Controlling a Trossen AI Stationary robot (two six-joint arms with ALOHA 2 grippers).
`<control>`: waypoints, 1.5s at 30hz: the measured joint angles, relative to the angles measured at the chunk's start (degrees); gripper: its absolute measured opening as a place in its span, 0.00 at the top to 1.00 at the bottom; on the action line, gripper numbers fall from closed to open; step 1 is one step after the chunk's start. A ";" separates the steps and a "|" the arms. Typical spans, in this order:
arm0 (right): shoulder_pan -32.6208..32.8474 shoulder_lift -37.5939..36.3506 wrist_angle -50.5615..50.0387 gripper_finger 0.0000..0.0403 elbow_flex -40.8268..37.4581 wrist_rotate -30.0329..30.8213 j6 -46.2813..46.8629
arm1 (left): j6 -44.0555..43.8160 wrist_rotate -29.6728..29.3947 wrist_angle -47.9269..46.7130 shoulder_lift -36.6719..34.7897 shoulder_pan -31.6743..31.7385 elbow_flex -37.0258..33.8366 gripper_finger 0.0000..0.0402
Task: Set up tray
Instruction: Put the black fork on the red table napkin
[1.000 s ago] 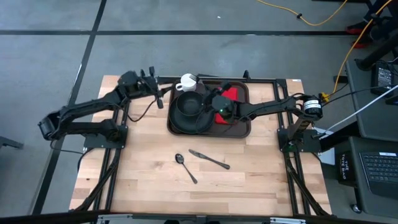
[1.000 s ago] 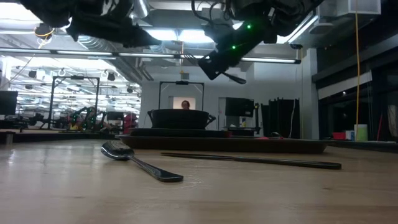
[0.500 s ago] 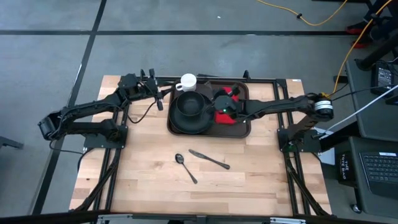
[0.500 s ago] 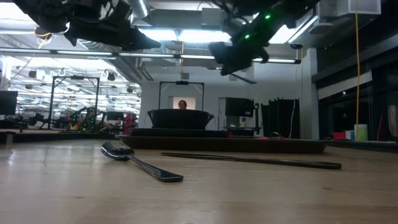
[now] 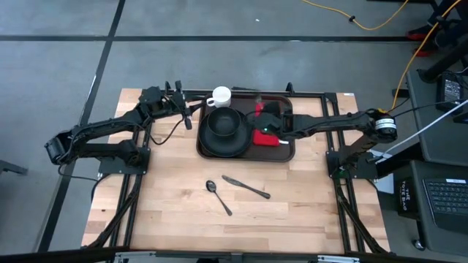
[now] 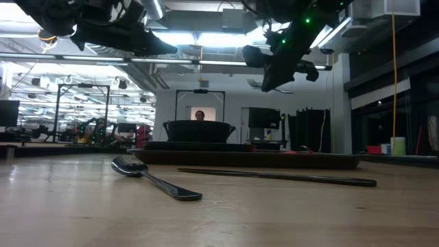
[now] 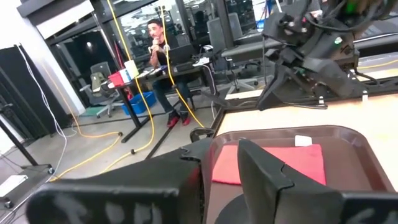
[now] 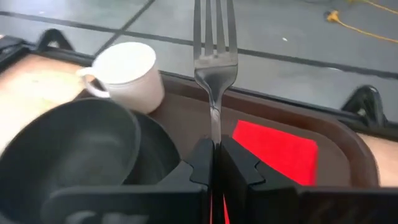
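Wooden counter (image 5: 175, 197) carries the tray (image 5: 285, 152). Above its red napkin (image 8: 277, 149), the right claw (image 8: 214, 163) pinches a fork (image 8: 214, 59) (tines forward). Left claw (image 5: 184, 109), partly parted, hangs empty beside the tray.

Our right arm reaches in from the table's right side, raised high and sharply bent at the elbow, its right gripper (image 5: 268, 121) poised above the tray (image 5: 285, 150), over that landmark's right half. Its fingers (image 8: 205, 163) are pinched tight on a fork (image 8: 213, 59), tines pointing forward. Our left arm bends at the elbow, holding the left gripper (image 5: 184, 109) raised just off the tray's far left corner.
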 joint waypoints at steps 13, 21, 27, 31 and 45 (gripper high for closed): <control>-4.94 3.88 -7.29 0.95 -0.02 -2.87 14.30 | 4.64 -1.40 0.54 0.02 0.03 0.00 0.84; -8.69 9.65 -6.78 0.95 -0.02 -11.40 16.40 | 5.07 -1.40 1.12 0.02 0.04 0.00 0.83; -9.86 12.52 -6.82 0.95 -0.02 -13.32 19.20 | 5.07 -1.39 1.11 0.02 0.04 0.00 0.84; -9.84 13.11 -7.45 0.95 -0.28 -13.30 21.45 | 5.07 -1.38 1.11 0.02 0.04 0.00 0.84; -9.84 16.17 -6.16 0.95 -0.78 -13.62 24.42 | 5.05 -1.35 0.91 0.02 0.04 0.00 0.85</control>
